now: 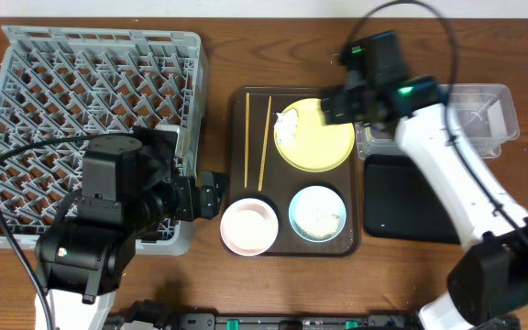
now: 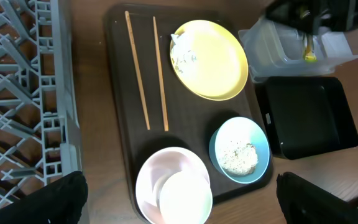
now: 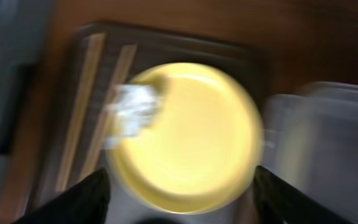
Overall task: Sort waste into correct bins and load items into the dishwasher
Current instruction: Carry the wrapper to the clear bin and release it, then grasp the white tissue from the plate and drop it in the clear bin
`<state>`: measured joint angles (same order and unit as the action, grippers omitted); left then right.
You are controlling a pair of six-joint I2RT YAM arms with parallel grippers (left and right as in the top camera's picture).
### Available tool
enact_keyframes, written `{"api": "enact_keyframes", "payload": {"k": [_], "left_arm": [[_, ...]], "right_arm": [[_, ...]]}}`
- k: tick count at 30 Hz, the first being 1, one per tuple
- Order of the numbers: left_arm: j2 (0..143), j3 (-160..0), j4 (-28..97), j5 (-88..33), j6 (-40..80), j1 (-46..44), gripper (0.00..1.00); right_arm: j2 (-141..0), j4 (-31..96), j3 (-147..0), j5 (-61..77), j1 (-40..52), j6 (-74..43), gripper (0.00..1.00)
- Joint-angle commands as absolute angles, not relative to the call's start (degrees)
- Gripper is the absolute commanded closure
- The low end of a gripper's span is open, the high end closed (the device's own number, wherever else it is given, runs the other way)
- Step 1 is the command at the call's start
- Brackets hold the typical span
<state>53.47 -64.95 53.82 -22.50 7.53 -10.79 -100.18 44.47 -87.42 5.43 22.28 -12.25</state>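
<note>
On the brown tray lie the two chopsticks [image 2: 148,68], the yellow plate [image 1: 314,136] with the crumpled tissue [image 1: 289,124] on its left edge, and the blue bowl [image 1: 317,213] holding rice scraps [image 2: 238,157]. The pinkish-white bowl [image 1: 249,226] holds the white cup [image 2: 185,196]. My right gripper [image 3: 182,202] hovers open above the plate [image 3: 191,137], nothing between its fingers; this view is blurred. My left gripper [image 2: 179,205] stands wide open and empty beside the dish rack [image 1: 99,101], above the pink bowl. A small yellow-green piece [image 2: 307,53] shows at the clear tub [image 2: 278,53].
The brown serving tray [image 1: 238,165] sits between the rack and the two bins. The clear tub [image 1: 484,119] stands at the back right with the black tray [image 1: 411,197] in front of it. My right arm reaches across both bins.
</note>
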Motion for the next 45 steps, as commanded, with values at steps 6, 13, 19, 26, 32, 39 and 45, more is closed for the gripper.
{"api": "enact_keyframes", "payload": {"k": [6,13,19,26,32,39,45], "left_arm": [[53.1,-66.6,54.0,-22.2,7.8,-11.1,0.02],[53.1,-66.6,54.0,-22.2,7.8,-11.1,0.02],[53.1,-66.6,54.0,-22.2,7.8,-11.1,0.02],[53.1,-66.6,54.0,-22.2,7.8,-11.1,0.02],[53.1,-66.6,54.0,-22.2,7.8,-11.1,0.02],[53.1,-66.6,54.0,-22.2,7.8,-11.1,0.02],[53.1,-66.6,54.0,-22.2,7.8,-11.1,0.02]], "right_arm": [[-111.7,35.7,-88.3,-0.2,30.4,-18.3,0.27],[-121.5,29.5,-88.3,-1.8,30.0,-21.1,0.25],[-122.1,30.5,-88.3,-0.5,29.6,-21.0,0.96],[-111.4,35.4,-88.3,-0.4,24.7,-21.2,0.99],[-99.0,42.9,-88.3,-0.4,14.5,-20.4,0.99],[-97.2,51.0,-87.9,-0.6,5.6,-17.5,0.99],[-103.8,51.0,-85.5,-3.0,4.9,-16.9,0.99]]}}
